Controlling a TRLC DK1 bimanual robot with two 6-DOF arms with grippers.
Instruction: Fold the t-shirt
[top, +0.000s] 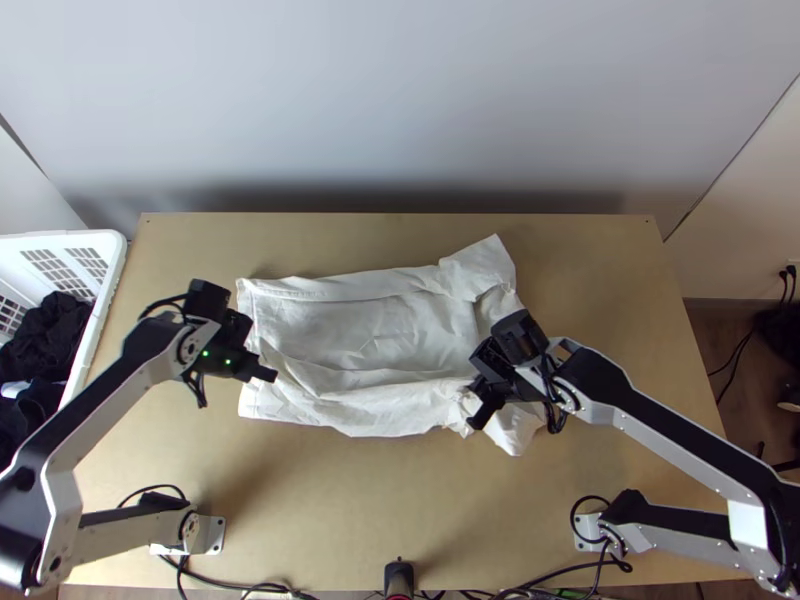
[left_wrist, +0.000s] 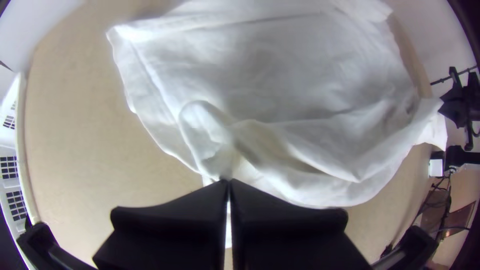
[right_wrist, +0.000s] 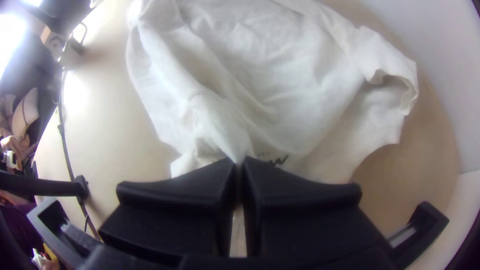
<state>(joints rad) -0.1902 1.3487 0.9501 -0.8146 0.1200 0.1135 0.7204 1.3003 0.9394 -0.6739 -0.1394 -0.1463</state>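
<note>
The white t-shirt lies across the middle of the table, its near part rumpled in long folds. My left gripper is over its left end; in the left wrist view, the fingers of the left gripper are shut on a pinch of the t-shirt, with folds running out from the tips. My right gripper is at the near right part. In the right wrist view, a raised fold of the t-shirt runs into the right gripper, shut on it; dark print shows beside the tips.
A white basket with dark clothes stands at the table's left edge. Bare wooden table lies between the cloth and the near edge, where cables run. A wall rises behind the far edge.
</note>
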